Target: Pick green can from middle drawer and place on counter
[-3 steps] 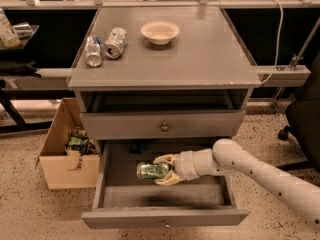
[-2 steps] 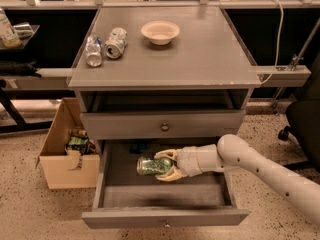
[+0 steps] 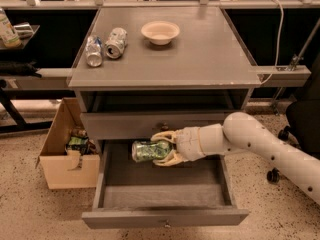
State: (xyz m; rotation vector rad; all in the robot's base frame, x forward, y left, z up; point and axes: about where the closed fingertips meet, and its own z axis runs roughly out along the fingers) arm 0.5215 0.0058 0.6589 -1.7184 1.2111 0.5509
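Observation:
The green can (image 3: 147, 150) lies sideways in my gripper (image 3: 161, 148), whose pale fingers (image 3: 162, 135) are shut around it. I hold it above the floor of the open middle drawer (image 3: 165, 189), just in front of the shut drawer above (image 3: 155, 125). My white arm reaches in from the right. The counter (image 3: 200, 59) is the grey cabinet top above.
Two silver-white cans (image 3: 105, 45) lie at the counter's back left and a pale bowl (image 3: 160, 32) stands at its back middle. A cardboard box (image 3: 67, 149) with items stands on the floor left of the cabinet. A black chair (image 3: 305, 119) is at the right.
My gripper has lifted the green can up from the drawer floor and moved it slightly left and toward the upper drawer front.

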